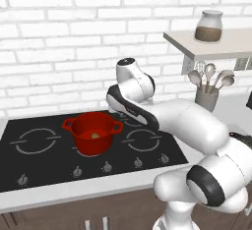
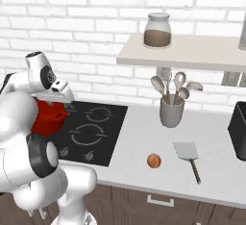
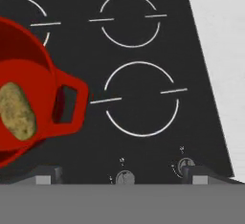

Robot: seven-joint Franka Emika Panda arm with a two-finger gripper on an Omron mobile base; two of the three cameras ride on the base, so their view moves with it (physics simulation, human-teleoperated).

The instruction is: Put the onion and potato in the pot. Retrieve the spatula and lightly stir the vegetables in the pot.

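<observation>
While the potato point(image 3: 17, 111) lies inside the pot point(image 3: 33, 79), its long axis runs from about 11 o'clock to 5 o'clock in the hand view, and it rests on the brighter red floor. In the left base view the potato point(image 1: 95, 136) shows as a small olive spot low in the pot point(image 1: 92, 131), which sits on the black cooktop point(image 1: 44, 160). The gripper point(image 3: 122, 174) hangs over the cooktop point(image 3: 143, 50) with its 2 fingertips point(image 3: 48, 174) set wide apart and nothing between them; the pot and potato lie toward 9 o'clock of it, well off its centre line.

On the grey counter point(image 2: 144, 137) in the right base view, the onion point(image 2: 153, 160) lies loose, with the spatula point(image 2: 189, 156) just toward 3 o'clock of it. The spatula's blade points toward 11 o'clock and its handle toward 5 o'clock. A crock of spoons point(image 2: 171, 108) stands at 12 o'clock of both.
</observation>
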